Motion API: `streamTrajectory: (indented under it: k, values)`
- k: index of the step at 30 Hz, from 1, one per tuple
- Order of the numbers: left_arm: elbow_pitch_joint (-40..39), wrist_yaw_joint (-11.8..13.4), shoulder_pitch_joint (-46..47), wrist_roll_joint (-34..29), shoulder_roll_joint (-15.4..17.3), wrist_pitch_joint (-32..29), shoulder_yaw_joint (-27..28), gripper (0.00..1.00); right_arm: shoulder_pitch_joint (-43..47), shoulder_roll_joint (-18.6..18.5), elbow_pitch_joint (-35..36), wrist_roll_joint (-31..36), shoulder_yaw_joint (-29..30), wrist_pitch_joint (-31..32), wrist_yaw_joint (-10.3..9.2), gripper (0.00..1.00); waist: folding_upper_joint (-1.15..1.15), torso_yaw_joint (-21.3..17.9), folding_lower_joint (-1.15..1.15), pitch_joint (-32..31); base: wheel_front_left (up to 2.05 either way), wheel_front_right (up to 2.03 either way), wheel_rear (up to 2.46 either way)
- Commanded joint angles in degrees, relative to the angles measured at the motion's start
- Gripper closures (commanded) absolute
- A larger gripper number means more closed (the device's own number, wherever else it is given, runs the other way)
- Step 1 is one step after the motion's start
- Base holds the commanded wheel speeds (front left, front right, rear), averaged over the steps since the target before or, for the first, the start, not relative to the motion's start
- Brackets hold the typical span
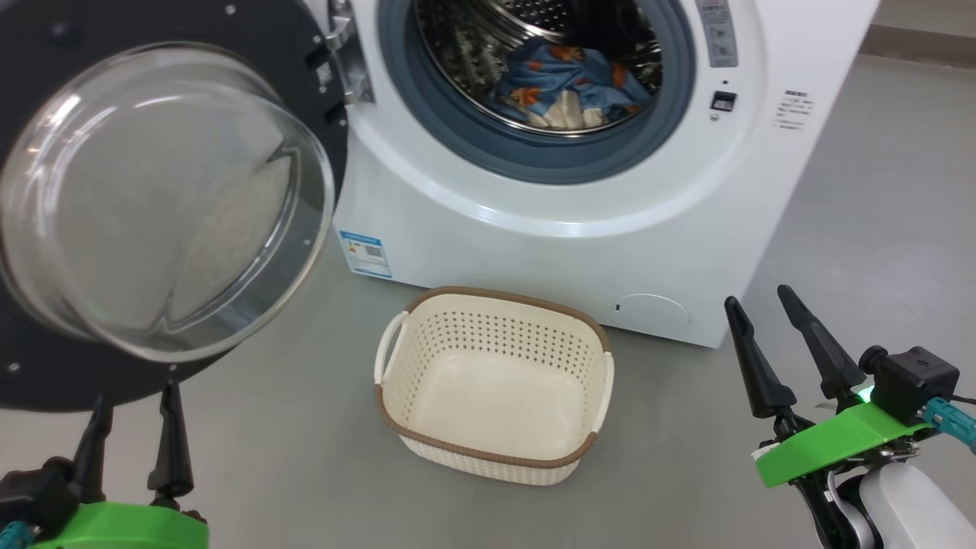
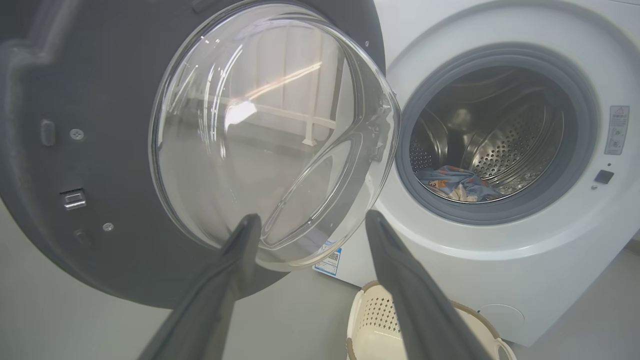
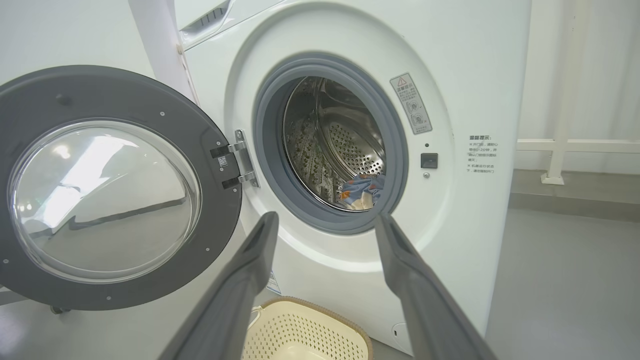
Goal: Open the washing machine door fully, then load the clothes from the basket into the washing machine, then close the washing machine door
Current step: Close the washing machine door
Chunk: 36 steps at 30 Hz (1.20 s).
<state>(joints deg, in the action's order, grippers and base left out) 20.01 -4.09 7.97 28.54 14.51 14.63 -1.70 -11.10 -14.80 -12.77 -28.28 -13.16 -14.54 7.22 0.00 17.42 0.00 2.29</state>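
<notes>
Now the clothes (image 1: 568, 80) lie in the drum of the washing machine (image 1: 534, 244), and the basket (image 1: 496, 293) sits empty on the floor before it, so closing is the step in hand. The left end effector (image 1: 136, 393) and the right end effector (image 1: 758, 294) are released, holding nothing. The left, just below the wide-swung washing machine door (image 1: 152, 198), should push the door's free edge, far from the hinge, until it latches.

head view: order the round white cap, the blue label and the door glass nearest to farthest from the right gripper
From the right gripper:
1. round white cap, low, just to its left.
2. blue label, farther left.
3. door glass, far left, swung open.
</notes>
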Motion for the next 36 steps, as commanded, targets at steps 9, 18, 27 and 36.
streamTrajectory:
  k: [9,18,27,36]
  values:
    - [-2.19,2.01,0.67,-1.05,0.89,-0.08,1.45,0.00,0.06,-1.32,0.55,0.19,-1.59,-0.46,0.26,0.00,0.00,5.58,0.00,0.20,0.00,0.00,0.00]
    - [-2.20,2.54,0.24,-1.18,1.17,-0.12,1.08,0.00,-0.18,-1.36,0.07,-0.03,-2.25,-0.46,0.26,0.00,0.00,8.59,0.00,-0.28,0.00,0.00,0.00]
    - [-2.49,2.82,0.02,-1.16,1.43,-0.06,0.83,0.00,-0.23,-1.13,-0.18,-0.14,-2.75,-0.46,0.26,0.00,0.00,10.00,0.00,-0.13,0.00,0.00,0.00]
    - [-2.68,3.23,0.16,-1.10,1.56,-0.01,0.59,0.00,-0.31,-1.33,-0.18,-0.24,-3.05,-0.46,0.26,0.00,0.00,10.38,0.00,0.05,0.00,0.00,0.00]
